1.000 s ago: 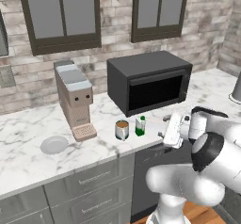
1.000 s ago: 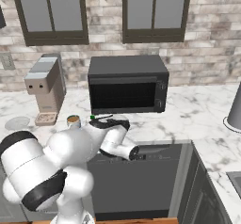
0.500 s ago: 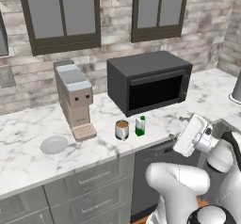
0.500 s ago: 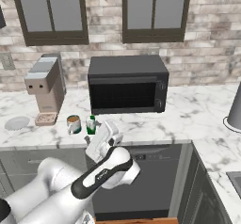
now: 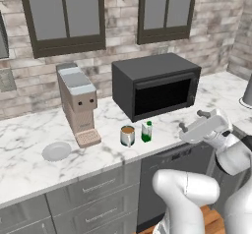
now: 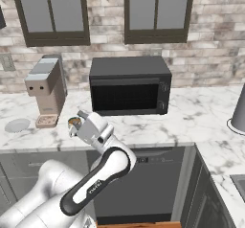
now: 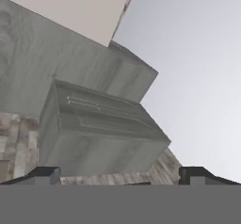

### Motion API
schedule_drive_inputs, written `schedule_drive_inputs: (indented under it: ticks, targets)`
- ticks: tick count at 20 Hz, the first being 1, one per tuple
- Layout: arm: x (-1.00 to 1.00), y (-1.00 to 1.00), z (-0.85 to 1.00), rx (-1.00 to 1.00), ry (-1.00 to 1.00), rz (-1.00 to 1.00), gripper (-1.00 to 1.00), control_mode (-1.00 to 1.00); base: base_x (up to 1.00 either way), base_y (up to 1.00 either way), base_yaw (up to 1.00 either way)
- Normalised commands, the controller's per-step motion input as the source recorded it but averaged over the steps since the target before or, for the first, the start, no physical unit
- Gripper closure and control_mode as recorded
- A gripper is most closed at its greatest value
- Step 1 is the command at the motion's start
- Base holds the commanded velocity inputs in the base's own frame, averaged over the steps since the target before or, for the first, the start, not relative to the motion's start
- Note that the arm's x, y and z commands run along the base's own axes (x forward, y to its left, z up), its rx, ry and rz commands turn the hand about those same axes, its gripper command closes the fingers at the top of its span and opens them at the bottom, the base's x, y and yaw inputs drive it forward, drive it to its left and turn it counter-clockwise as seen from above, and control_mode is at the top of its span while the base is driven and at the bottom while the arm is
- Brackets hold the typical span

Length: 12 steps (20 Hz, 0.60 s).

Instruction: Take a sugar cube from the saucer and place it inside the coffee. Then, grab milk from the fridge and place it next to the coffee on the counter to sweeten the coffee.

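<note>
The coffee (image 5: 127, 135), a silvery mug with brown liquid, stands on the marble counter (image 5: 29, 169) in front of the microwave. The green-and-white milk (image 5: 146, 131) stands upright just to its right, close beside it. The pale saucer (image 5: 56, 151) lies left of the coffee machine's base and looks bare. The sugar cube and the fridge are out of view. My gripper (image 5: 193, 120) hovers open and empty to the right of the milk, off the counter's front edge. In the right base view my gripper (image 6: 77, 122) partly covers the mug (image 6: 73, 121). The hand view points upward with the fingertips (image 7: 44, 173) wide apart.
A beige-and-grey coffee machine (image 5: 78, 102) stands at the back left and a black microwave (image 5: 155, 83) behind the mug. A grey kettle-like vessel (image 6: 239, 111) sits at the far right. Grey drawers (image 5: 98, 189) run below the counter. Overhead cabinets (image 7: 99, 124) show in the hand view.
The arm has swung and folded, carrying the open hand up and away to the right of the carton and tilting it upward. Mug, carton and saucer have stayed put.
</note>
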Motion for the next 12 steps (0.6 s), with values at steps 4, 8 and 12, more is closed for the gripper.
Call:
schedule_drive_inputs:
  ticks: [4, 8, 12]
  targets:
    - [0.0, 0.0, 0.0, 0.01, 0.0, 0.0, -1.0, -1.0, 0.0, 0.0, 0.0]
    - [0.0, 0.0, 0.0, 0.0, 0.0, 0.0, -1.0, -1.0, 0.0, 0.0, 0.0]
    - [-0.02, 0.0, 0.0, 0.0, 0.0, 0.0, -1.0, -1.0, 0.0, 0.0, 0.0]
